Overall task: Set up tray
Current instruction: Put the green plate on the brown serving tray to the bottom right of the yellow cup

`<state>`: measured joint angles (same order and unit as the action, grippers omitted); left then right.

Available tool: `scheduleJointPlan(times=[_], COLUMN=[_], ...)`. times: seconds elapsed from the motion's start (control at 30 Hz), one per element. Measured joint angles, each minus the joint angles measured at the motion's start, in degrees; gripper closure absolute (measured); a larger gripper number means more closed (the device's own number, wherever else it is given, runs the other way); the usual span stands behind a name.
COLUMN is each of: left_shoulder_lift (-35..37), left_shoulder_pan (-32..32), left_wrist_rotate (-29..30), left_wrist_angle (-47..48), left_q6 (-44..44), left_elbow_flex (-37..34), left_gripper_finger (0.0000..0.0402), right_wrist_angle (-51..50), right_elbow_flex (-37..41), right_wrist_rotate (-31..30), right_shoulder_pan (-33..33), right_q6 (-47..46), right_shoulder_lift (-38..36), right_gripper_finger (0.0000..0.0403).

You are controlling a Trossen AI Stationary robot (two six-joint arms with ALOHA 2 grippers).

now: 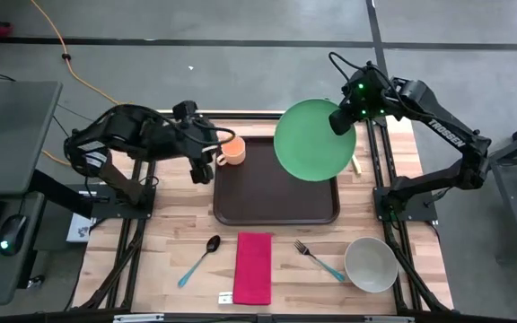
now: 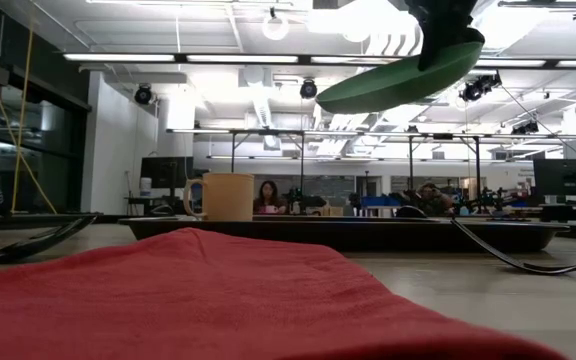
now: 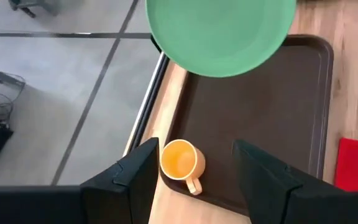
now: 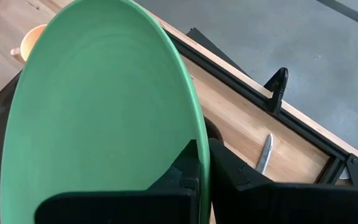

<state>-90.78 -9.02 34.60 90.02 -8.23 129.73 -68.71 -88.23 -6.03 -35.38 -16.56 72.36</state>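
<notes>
High view: my right tool point(image 1: 346, 118) is pinching the rim of the green plate point(image 1: 312, 139), holding it in the air over the far right part of the tray point(image 1: 276, 211). The tray lies flat on the desk point(image 1: 178, 229), below and in front of that tool. My left tool point(image 1: 202, 166) hangs just off the tray's left edge, fingers spread, nothing in them; the orange mug point(image 1: 232, 151) sits right beside it at the tray's far left corner, on the tray floor by the wrist view.

Handling, my read: the tray looks like stiff moulded plastic, light, smooth and probably slippery on wood. The raised rim is the only real grab point; I'd pinch it mid-edge, not at a rounded corner. It's not fragile, but the load on it will slide if it tips.

The plate is rigid and thin-rimmed, and an edge pinch means it can swing.
</notes>
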Motion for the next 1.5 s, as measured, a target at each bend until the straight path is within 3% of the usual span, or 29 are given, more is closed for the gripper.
scheduleJointPlan(times=[0.57, 0.7, 1.07, 1.5], left_shoulder_lift=[2.60, 2.66, 9.53, 20.91], left_shoulder_pan=[0.00, 0.00, 0.00, -0.02], left_wrist_rotate=[-3.20, -3.16, -2.98, -3.79], left_wrist_angle=[0.00, -0.02, -1.27, -17.81], left_q6=[-0.92, -0.63, -7.19, -8.13], left_elbow_flex=[-0.09, -1.42, -18.68, -41.26], left_gripper_finger=[0.0172, 0.0172, 0.0172, 0.0172], right_wrist_angle=[-0.13, 1.34, 14.06, 22.73], right_elbow_flex=[0.11, 4.36, 20.30, 31.44], right_wrist_rotate=[-0.32, -0.96, 1.24, 3.16], right_shoulder_pan=[1.50, 2.90, 3.52, 3.52], right_q6=[-4.71, -6.94, -11.50, -16.52], right_shoulder_lift=[0.00, -0.44, -3.20, -6.86], right_gripper_finger=[0.0403, 0.0403, 0.0403, 0.0403])
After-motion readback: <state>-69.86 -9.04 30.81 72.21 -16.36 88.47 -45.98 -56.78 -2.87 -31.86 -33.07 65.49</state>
